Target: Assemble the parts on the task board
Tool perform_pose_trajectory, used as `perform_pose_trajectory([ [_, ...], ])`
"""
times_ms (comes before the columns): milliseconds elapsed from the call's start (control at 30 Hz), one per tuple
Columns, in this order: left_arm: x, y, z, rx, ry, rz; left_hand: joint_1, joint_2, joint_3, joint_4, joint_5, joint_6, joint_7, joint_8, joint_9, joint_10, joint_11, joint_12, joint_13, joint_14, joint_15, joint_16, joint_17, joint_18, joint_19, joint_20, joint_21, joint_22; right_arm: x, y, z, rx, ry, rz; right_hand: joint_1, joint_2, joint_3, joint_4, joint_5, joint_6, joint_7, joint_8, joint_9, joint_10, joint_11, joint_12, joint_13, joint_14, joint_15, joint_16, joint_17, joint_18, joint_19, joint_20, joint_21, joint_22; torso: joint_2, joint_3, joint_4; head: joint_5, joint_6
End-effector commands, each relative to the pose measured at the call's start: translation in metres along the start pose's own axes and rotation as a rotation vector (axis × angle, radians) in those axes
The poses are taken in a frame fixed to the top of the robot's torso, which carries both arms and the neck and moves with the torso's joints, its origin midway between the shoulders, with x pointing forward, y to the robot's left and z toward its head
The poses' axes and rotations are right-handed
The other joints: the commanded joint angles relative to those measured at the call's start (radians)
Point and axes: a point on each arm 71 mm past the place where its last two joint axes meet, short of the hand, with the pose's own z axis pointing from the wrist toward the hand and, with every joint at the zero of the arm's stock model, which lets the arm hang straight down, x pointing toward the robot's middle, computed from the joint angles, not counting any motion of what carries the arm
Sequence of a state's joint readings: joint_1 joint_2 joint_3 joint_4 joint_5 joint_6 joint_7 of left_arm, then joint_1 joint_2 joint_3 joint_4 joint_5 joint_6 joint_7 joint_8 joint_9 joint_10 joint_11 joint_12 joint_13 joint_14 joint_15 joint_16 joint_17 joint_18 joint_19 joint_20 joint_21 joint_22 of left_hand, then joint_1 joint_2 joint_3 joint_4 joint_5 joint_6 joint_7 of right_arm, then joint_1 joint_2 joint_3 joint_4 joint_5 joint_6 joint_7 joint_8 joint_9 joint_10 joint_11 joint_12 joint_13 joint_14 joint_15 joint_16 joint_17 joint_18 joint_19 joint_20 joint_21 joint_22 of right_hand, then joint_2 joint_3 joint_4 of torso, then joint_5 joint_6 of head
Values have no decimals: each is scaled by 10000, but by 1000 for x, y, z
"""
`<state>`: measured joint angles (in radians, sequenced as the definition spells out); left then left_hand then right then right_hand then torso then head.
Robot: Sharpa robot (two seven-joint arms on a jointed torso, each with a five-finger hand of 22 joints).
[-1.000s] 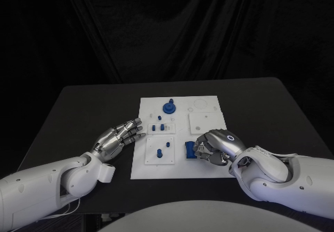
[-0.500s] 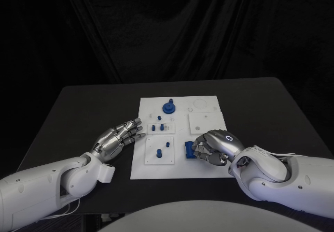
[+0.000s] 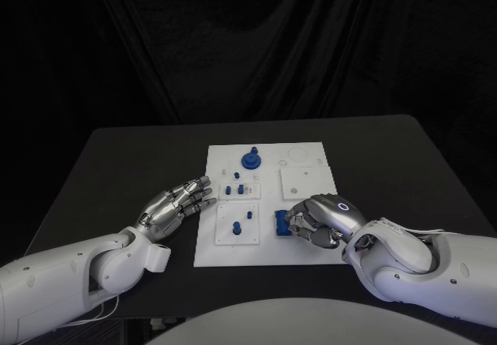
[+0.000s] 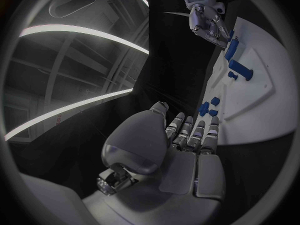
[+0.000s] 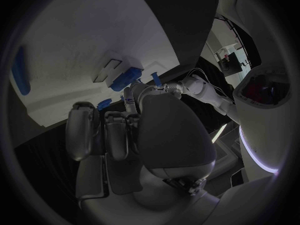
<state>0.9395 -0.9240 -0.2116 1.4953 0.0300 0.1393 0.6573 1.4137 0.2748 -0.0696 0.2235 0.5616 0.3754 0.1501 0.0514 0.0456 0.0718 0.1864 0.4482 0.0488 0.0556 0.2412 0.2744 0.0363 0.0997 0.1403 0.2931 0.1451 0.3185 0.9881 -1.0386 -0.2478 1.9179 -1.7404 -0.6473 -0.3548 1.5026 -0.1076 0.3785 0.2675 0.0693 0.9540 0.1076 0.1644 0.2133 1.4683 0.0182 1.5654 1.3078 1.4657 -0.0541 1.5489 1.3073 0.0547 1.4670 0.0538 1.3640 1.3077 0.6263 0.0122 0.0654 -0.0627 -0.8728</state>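
black table (image 3: 124, 158) before a dark curtain (image 3: 259, 57), white task board (image 3: 311, 255) at frame centre carrying blue parts including a round knobbed piece (image 3: 252, 158) near its top; left hand (image 3: 176, 205), fingers extended and empty, beside the board's left edge; right hand (image 3: 323, 219) curled with its fingertips at the right edge of a blue block (image 3: 281, 222) at the board's lower right, the right wrist view showing blue (image 5: 125, 79) at its fingertips.
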Motion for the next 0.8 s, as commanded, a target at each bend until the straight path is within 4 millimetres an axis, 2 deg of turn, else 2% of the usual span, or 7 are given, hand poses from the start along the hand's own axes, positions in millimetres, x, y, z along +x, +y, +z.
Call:
perform_pose_trajectory([
  [33, 2, 0, 0, 182, 144, -124, 53, -70, 84, -3, 47, 58, 464, 54, 8, 17, 64, 63, 12, 10, 12, 17, 12, 70, 80, -6, 12, 15, -7, 3, -2, -119, -457, 158, -1, -65, 61, -8, 54, 7, -41, -46, -25, 1025, -77, 54, 2630, 951, 2, -28, 2176, -66, 249, 33, 64, 2003, 0, 0, 2, -30, 2],
  [233, 3, -3, -1, 538, 104, -107, 90, -77, 175, -26, 103, 197, 493, 92, 24, 118, 96, 223, 28, 67, 44, 141, 28, 83, 147, -1, 65, 100, -29, 0, -3, 134, -932, 474, -3, -160, 102, -44, 114, 133, -96, -71, -91, 1025, -134, 54, 2630, 949, -47, -34, 2164, -78, 271, -10, 121, 2020, -1, 2, -1, -106, 2],
  [300, 2, -5, -3, 764, 61, -80, 120, -107, 239, -47, 165, 282, 492, 113, 31, 196, 109, 320, 33, 113, 64, 218, 35, 78, 189, 1, 93, 134, -39, -5, -2, 531, -982, 726, -244, -423, -32, 82, 163, 588, -138, 68, -67, 1025, -108, 54, 2630, 945, -47, -44, 2144, -79, 267, -37, 112, 2016, 0, 1, 1, -158, 2],
  [400, 2, -9, -5, 1098, -18, -19, 161, -208, 350, -73, 341, 519, 492, 173, 52, 375, 110, 521, 47, 216, 108, 379, 49, 59, 328, 3, 195, 275, -51, -16, 0, 1233, -827, 931, -621, -533, -226, 218, 176, 868, -150, 184, -6, 1025, -38, 54, 2630, 946, 16, -43, 2143, -80, 263, 3, 104, 2012, 0, 1, -1, -193, 2],
  [433, 2, -11, -7, 1213, -60, 8, 160, -228, 364, -67, 345, 571, 490, 185, 56, 412, 104, 549, 48, 247, 116, 429, 54, 54, 351, 2, 210, 291, -55, -20, 0, 1542, -705, 978, -920, -541, -367, 227, 212, 1048, -214, 300, 56, 1025, -71, 54, 2630, 947, 1, -40, 2147, -78, 263, 11, 107, 2012, 0, 1, -2, -216, 2],
  [567, 4, -16, -14, 1514, -233, 111, 114, -314, 389, 14, 342, 804, 487, 240, 74, 563, 96, 663, 55, 360, 137, 569, 66, 36, 434, -1, 265, 350, -69, -36, 2, 2575, -331, 1182, -1814, -349, -837, 236, 965, 1291, -393, 668, 319, 1025, -242, 54, 2630, 948, -131, -38, 2146, -78, 274, -97, 139, 2019, -3, -5, 9, -287, 2],
  [800, 9, -40, -12, 2082, -264, 462, -4, -424, 320, 217, 305, 1030, 502, 289, 86, 712, 105, 724, 58, 408, 47, 566, 58, 83, 422, -92, 256, 329, -79, -55, -2, 4015, 365, 1234, -2251, -167, -1017, 236, 1382, 1336, -598, 1373, 931, 1025, -425, 54, 2630, 947, -293, -49, 2108, -166, 430, -256, 525, 2135, -9, -6, 4, -446, 2],
])
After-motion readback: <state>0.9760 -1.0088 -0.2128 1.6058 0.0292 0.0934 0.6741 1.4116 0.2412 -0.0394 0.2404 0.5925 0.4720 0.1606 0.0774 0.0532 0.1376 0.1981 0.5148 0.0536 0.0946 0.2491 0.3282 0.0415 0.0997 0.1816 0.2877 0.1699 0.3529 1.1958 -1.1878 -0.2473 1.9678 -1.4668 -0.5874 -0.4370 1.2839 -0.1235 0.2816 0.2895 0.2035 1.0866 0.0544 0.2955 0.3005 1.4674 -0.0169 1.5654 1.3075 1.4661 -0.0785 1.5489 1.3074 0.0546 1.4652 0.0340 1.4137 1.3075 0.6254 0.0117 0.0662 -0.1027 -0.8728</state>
